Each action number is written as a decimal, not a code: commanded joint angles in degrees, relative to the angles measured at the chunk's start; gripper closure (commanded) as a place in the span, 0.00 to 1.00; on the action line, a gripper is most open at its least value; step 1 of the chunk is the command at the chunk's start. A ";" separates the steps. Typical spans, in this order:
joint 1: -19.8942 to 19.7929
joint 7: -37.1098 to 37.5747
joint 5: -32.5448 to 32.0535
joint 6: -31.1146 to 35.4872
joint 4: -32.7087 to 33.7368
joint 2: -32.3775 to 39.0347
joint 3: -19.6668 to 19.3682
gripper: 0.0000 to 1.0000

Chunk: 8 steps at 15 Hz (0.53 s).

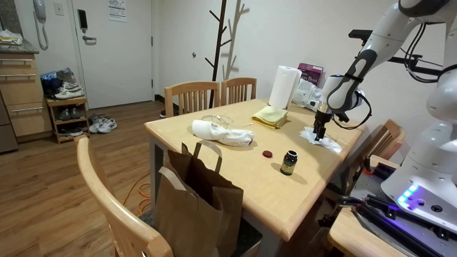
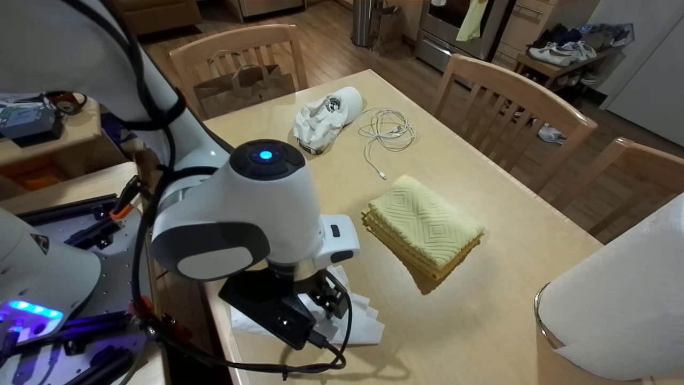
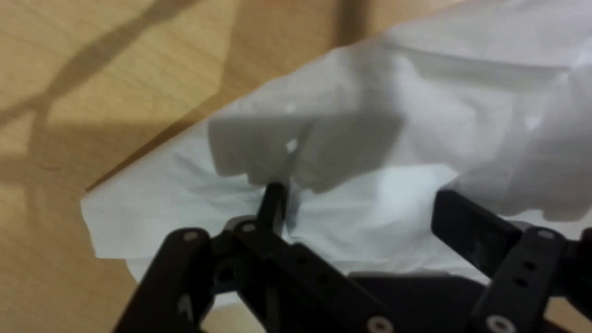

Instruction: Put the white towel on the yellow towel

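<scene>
In the wrist view's lower half, we record the black two-fingered claw (image 3: 358,199), jaws well apart, gripping nothing, over the thin, creased white towel (image 3: 393,138).

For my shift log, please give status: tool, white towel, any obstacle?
Tool open over white towel, contact unclear. White towel on table, apart from folded yellow towel. Paper roll nearby, but not between the towels.
</scene>
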 commanded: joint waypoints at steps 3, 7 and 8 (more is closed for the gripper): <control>-7.75 -9.52 5.95 -0.02 2.31 2.19 6.78 0.61; -5.32 -9.97 4.65 -1.00 2.74 0.19 5.26 0.85; -3.56 -8.89 4.34 -1.81 2.99 -0.56 4.23 0.93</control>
